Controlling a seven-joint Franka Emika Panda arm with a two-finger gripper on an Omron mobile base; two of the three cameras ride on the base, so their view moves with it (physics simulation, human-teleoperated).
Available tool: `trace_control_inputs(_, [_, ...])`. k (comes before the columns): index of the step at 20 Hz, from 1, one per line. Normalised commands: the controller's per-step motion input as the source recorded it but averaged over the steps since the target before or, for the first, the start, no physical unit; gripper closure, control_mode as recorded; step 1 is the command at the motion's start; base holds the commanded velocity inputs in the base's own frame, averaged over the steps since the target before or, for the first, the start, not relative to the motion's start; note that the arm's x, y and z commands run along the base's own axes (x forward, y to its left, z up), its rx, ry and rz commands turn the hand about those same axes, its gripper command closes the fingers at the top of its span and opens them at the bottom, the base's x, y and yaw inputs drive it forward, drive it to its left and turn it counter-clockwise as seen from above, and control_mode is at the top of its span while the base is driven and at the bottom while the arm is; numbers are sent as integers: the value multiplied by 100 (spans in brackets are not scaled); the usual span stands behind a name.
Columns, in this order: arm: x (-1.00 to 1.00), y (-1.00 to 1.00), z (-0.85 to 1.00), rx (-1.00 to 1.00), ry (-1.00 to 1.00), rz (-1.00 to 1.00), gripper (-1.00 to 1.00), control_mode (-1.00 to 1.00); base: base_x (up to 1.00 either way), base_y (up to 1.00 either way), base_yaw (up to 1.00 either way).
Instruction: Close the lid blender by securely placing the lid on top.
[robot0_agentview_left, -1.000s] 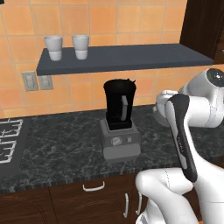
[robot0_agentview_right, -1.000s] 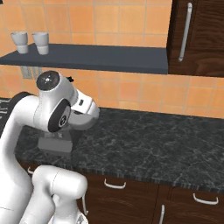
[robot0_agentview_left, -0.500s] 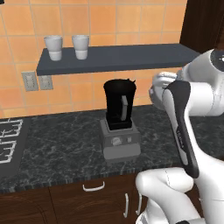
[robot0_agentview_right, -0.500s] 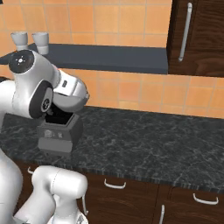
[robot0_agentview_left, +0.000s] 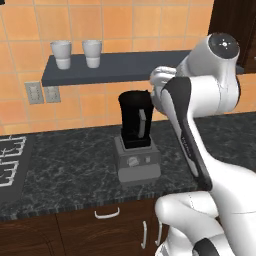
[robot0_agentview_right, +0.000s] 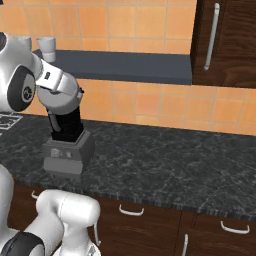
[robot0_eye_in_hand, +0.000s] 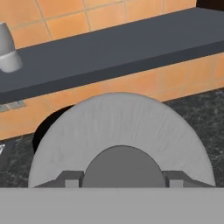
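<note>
The arm is bent high over the tabletop (robot0_agentview_left: 75, 165), with the wrist turned toward the wall and the pincer (robot0_eye_in_hand: 121, 180) carried beside the top of the blender (robot0_agentview_left: 135, 137). In the hand view, the lid (robot0_eye_in_hand: 118, 131) is clamped by its knob between the pincer's two tips, and the dark rim of the jar is seen behind the lid's left edge. The blender is stood upright on the tabletop beneath the shelf (robot0_agentview_left: 125, 67).

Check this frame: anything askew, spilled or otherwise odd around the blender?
Nothing spilled or damaged. The blender stands upright on the counter with its jar open. The lid sits in the gripper, near the jar's mouth but off to one side, not on it. Two cups stand upright on the shelf.
</note>
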Motion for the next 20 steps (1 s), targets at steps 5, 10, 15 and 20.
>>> trace_control_inputs(5, [66, 47, 5, 0, 9, 2, 100, -100, 0, 0, 0])
trace_control_inputs(10, [66, 31, 16, -2, 24, 0, 100, -100, 0, 0, 0])
trace_control_inputs(15, [55, 28, 17, -6, 26, 0, 100, -100, 0, 0, 0])
trace_control_inputs(20, [25, 18, 0, -1, 13, 0, 100, -100, 0, 0, 0])
